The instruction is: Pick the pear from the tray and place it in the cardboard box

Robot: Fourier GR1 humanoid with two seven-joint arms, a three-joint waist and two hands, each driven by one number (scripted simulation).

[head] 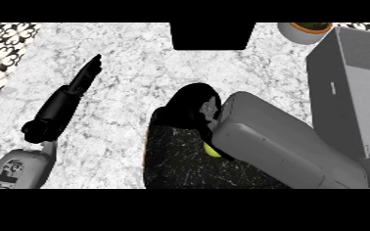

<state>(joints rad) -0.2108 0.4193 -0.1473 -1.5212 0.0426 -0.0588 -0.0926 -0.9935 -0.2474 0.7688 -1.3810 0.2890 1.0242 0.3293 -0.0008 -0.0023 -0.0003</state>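
The right hand point(194, 108) sits near the centre of the head view, its black fingers curled down over the far end of the dark tray point(173, 164), which fills the 6 o'clock part of the counter point(145, 68). The wide grey right forearm point(278, 142) comes in from 4 o'clock and covers the tray's right side. Under the hand, at its 5 o'clock edge, a small yellow-green patch of the pear point(211, 150) shows between the hand and the forearm, over the tray's dark surface. The fingers bend round the spot where the pear lies, but most of the fruit is hidden, so whether they actually close on it cannot be told.

The left hand point(85, 77) lies at 9 o'clock with straight fingers pointing toward 1 o'clock, holding nothing, well apart from the tray.

A dark box point(212, 35) sits at 12 o'clock on the counter's far edge. A potted plant point(305, 31) stands at 1 o'clock, and a grey box point(343, 88) takes up the 3 o'clock side.
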